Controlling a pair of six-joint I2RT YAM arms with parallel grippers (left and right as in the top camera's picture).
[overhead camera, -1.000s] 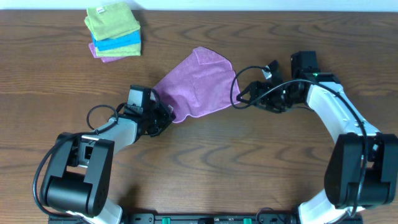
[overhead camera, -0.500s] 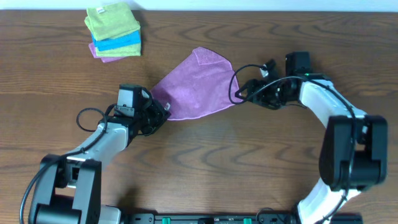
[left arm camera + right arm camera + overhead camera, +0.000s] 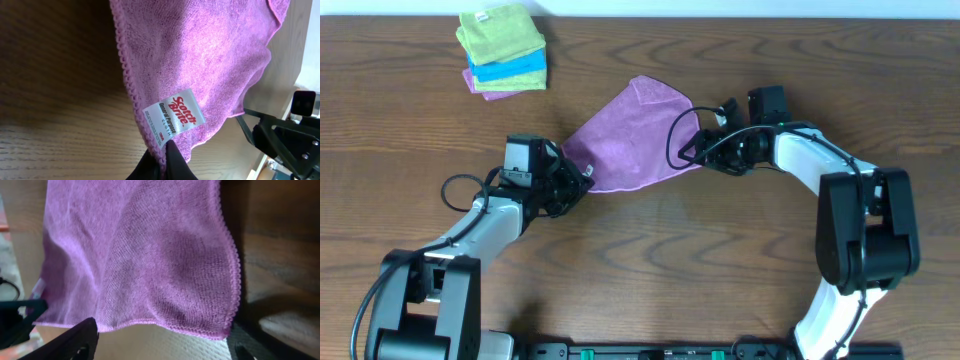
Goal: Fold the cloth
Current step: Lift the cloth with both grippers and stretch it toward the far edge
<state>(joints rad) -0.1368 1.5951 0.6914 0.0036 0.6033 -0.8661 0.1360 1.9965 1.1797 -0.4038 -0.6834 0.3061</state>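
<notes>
While the overhead camera looks down, the purple cloth point(image 3: 632, 135) lies rumpled on the table point(image 3: 720, 260) between the left gripper point(image 3: 582, 180) and the right gripper point(image 3: 692, 157), well apart from a stack of folded cloths point(image 3: 503, 52).

From the left wrist, the fingers point(image 3: 176, 165) pinch the cloth's hem just below its label point(image 3: 175, 116).

From the right wrist, the fingers point(image 3: 77, 340) stand wide apart, straddling the cloth's lower edge.
</notes>
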